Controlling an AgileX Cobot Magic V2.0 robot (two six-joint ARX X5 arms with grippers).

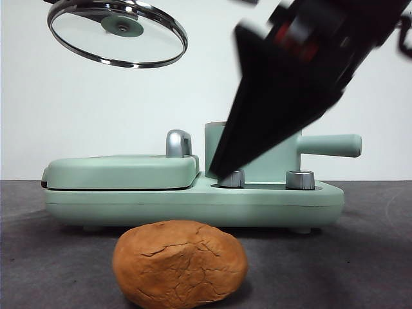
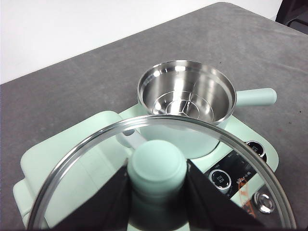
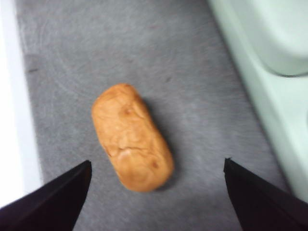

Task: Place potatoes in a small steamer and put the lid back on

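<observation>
While the left pincer [image 2: 156, 185] grips the mint-green knob of the round glass lid [image 1: 118, 32] high above the open mint-green cylindrical steamer [image 2: 186, 94], the right pincer [image 3: 156, 192], spread wide, hangs over the cracked orange-brown potato [image 3: 132, 137] lying on the grey surface [image 3: 192, 67].

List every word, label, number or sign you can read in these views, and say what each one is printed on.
No text can be read.
Control panel of the mint-green cooker base: small white markings beside the knobs, seen through the glass lid held by the left gripper; too small and blurred to read.
Potato, steamer pot, table: no print visible.
</observation>
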